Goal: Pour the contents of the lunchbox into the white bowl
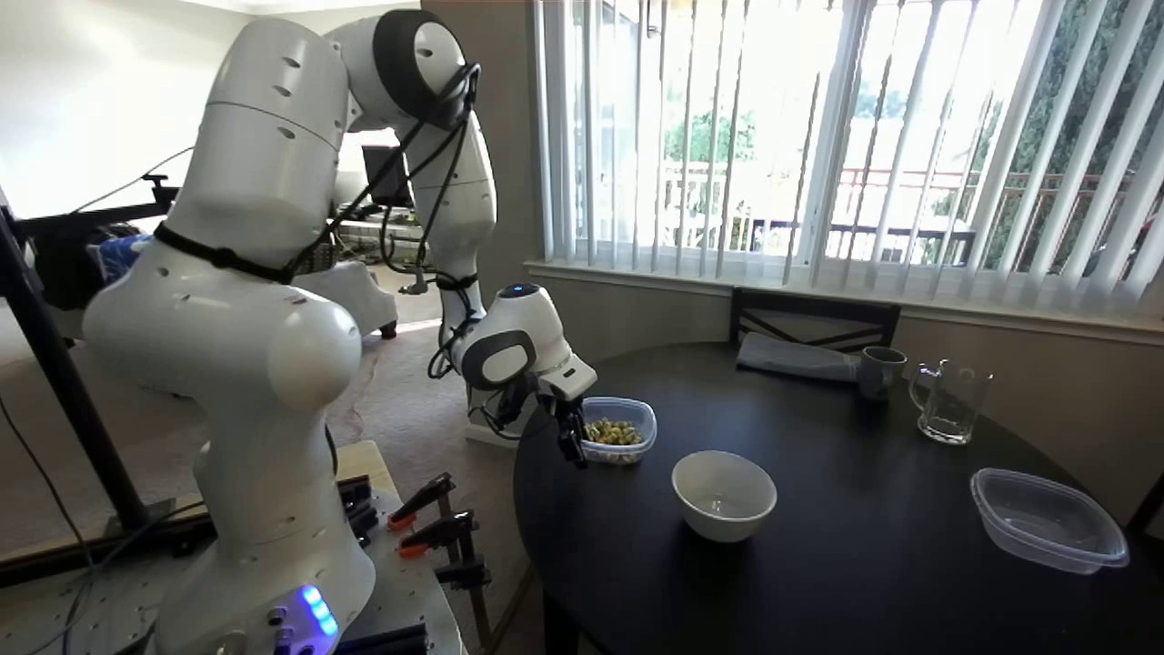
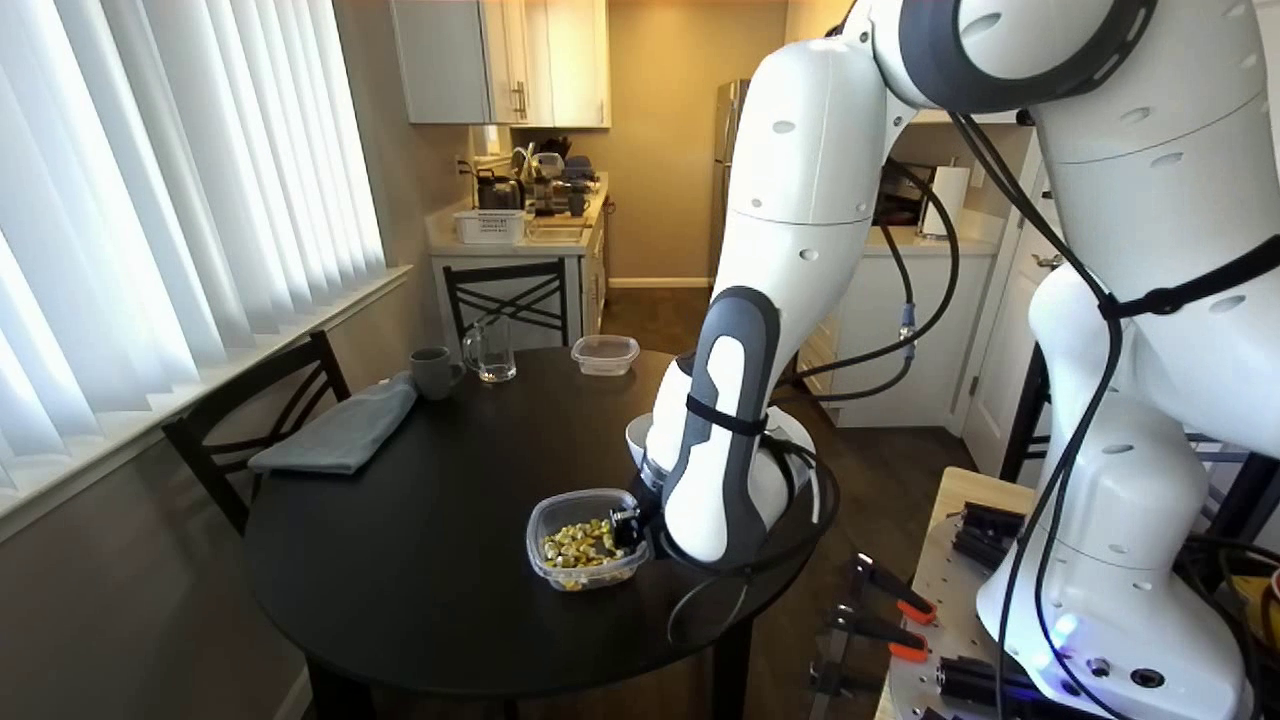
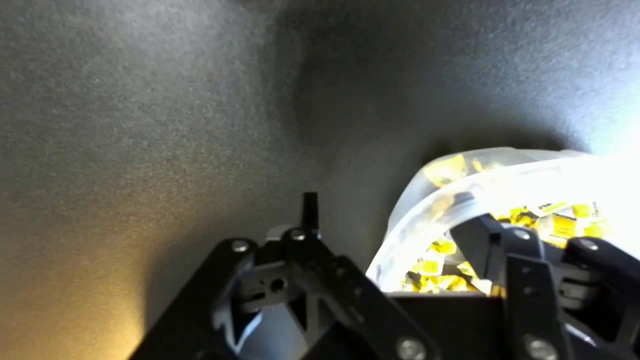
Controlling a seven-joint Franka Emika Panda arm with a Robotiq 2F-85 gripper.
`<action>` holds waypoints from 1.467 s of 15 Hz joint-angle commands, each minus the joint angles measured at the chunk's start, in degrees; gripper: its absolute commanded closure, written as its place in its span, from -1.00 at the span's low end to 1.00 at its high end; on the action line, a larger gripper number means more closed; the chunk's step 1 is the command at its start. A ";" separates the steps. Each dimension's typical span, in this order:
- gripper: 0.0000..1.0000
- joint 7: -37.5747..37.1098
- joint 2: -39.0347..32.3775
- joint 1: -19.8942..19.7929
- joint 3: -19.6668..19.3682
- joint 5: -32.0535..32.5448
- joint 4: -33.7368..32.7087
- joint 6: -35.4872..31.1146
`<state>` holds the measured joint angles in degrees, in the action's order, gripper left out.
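The lunchbox (image 1: 648,428), a small clear container, stands upright near the table's edge; it also shows in an exterior view (image 2: 574,507) and at the lower right of the wrist view (image 3: 400,245). Yellowish-brown contents (image 1: 612,432) lie in it. They show in the other views too (image 2: 580,545), (image 3: 565,225). My gripper (image 3: 393,222) is open and points down, with one finger outside the lunchbox's wall and one inside, over the contents. The gripper shows in both exterior views (image 1: 575,437), (image 2: 632,527). The white bowl (image 1: 725,514) stands apart, mostly hidden behind my arm in an exterior view (image 2: 636,438).
A larger flat clear container (image 1: 1046,523), a glass mug (image 1: 950,405), a grey mug (image 1: 880,373) and a folded grey cloth (image 1: 796,357) are on the dark round table (image 1: 846,528). Chairs stand around it. Clamps (image 1: 446,528) are on my base's stand.
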<state>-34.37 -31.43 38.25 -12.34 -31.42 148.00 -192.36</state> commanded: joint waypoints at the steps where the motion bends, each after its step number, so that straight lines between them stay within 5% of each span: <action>1: 0.21 -0.46 2.56 6.61 -3.26 -3.18 3.44 -1.86; 7: 0.94 -0.39 2.64 10.02 -4.88 -4.28 2.97 -1.26; 13: 0.96 -1.13 5.49 9.55 -3.30 -4.41 3.77 -2.17; 17: 0.96 -1.15 7.86 15.58 -8.58 -9.44 5.13 -2.73; 22: 0.96 -0.07 4.27 29.40 -22.23 -19.44 3.63 -0.19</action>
<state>-34.73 -26.00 60.10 -27.35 -45.71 151.33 -193.61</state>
